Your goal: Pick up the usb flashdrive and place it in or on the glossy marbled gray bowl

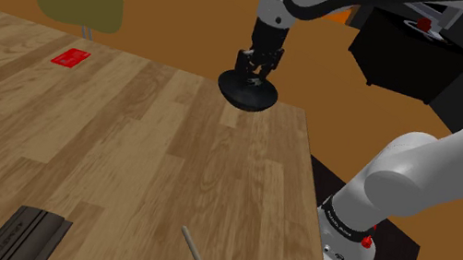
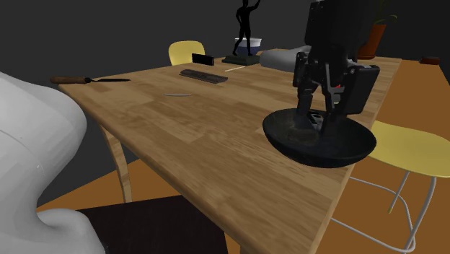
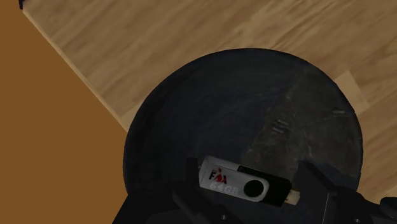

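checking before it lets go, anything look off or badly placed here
Only the dark bowl: it sits right at the table edge near a corner, and in the wrist view its rim seems to overhang the floor. The flash drive is low inside it; nothing spilled.

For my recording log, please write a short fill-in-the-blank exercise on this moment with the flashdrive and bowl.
1. The end effector hangs directly above the dark bowl on the ___ table.
2. In the wrist view, a silver-and-black ___ shows against the bowl's inside.
3. Far from the bowl, a flat ___ card lies on the table.
Missing words: wooden; flashdrive; red.
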